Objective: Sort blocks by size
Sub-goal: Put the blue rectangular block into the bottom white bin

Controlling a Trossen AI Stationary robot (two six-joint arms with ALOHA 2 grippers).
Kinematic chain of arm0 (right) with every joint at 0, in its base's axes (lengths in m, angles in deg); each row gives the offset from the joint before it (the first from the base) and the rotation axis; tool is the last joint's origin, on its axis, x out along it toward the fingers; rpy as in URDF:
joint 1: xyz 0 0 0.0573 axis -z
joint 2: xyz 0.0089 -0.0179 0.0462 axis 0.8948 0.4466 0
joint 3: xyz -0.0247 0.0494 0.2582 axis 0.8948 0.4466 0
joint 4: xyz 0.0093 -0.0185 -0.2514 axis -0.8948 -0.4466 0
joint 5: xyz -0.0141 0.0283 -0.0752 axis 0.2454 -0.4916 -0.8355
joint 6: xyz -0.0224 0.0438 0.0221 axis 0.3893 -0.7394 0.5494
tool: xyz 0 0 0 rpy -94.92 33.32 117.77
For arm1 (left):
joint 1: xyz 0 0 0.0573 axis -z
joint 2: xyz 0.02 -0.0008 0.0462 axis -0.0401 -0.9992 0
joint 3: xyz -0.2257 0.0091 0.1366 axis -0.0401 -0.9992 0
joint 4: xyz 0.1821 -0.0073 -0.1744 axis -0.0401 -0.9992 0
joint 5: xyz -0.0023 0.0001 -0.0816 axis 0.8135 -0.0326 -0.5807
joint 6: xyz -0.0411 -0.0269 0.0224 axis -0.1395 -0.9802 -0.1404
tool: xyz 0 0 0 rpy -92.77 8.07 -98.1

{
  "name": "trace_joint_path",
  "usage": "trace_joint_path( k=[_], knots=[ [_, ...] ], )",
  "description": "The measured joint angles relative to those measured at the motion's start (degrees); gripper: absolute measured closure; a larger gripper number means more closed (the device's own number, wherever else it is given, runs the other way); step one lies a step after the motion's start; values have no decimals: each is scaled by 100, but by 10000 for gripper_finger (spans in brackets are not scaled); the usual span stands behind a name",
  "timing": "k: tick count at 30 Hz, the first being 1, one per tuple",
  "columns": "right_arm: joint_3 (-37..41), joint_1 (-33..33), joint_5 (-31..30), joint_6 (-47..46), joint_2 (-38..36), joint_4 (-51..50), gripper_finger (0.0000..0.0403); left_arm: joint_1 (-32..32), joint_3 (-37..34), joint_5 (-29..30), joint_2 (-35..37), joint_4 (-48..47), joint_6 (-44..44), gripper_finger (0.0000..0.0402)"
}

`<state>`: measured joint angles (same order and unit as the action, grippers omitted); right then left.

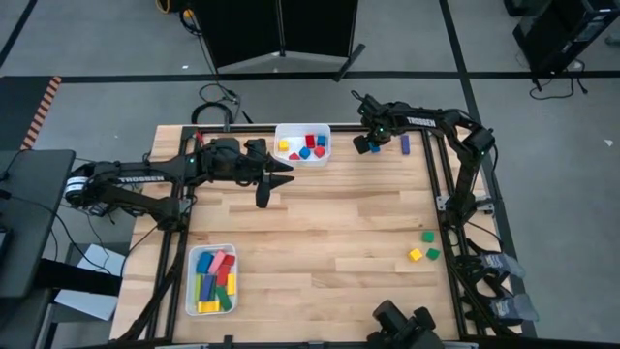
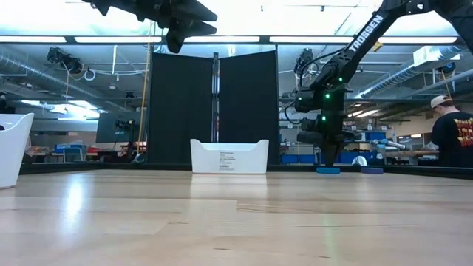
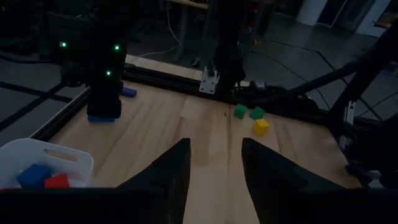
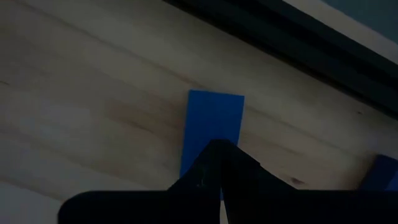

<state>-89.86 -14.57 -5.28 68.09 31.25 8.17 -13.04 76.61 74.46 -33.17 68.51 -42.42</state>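
High view first: the wooden worktop (image 1: 320,223) has two white trays on it. The one at the far edge (image 1: 302,143) has a handful of little cubes in it, red, blue and yellow, and the one near the front left corner (image 1: 211,279) is packed with longer bars in blue, red, yellow, green and pink.

The right hand (image 1: 369,144) is down at the far edge, just right of the far tray, sitting right over a blue bar (image 4: 211,134) that lies flat on the wood. Its own wrist view shows the fingers pinched together with no gap, tips on or just above the near end of the bar. They're not around it, so it isn't holding anything. In the low view that hand (image 2: 328,164) comes down to just about touch the bar. A purple bar (image 1: 405,143) lies just beside it, further right.

The left hand (image 1: 274,181) hovers up in the air just in front of the far tray, fingers (image 3: 171,174) partly apart, nothing between them.

Over by the right edge sit three loose cubes close together: two green (image 1: 427,236) and one yellow (image 1: 416,255).

A person (image 2: 452,133) stands off in the room behind.
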Motion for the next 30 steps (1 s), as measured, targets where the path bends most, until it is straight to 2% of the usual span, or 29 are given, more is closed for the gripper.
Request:
trace_joint_path(
  k=[13, 30],
  knots=[
    [10, -690, 126, -226, 43, -234, 394, -2, 0, 2, 0, 4, 0, 250],
    [30, -2718, 400, -1051, 51, -123, 394, -7, 0, 125, -2, 48, 2, 250]
  ],
)
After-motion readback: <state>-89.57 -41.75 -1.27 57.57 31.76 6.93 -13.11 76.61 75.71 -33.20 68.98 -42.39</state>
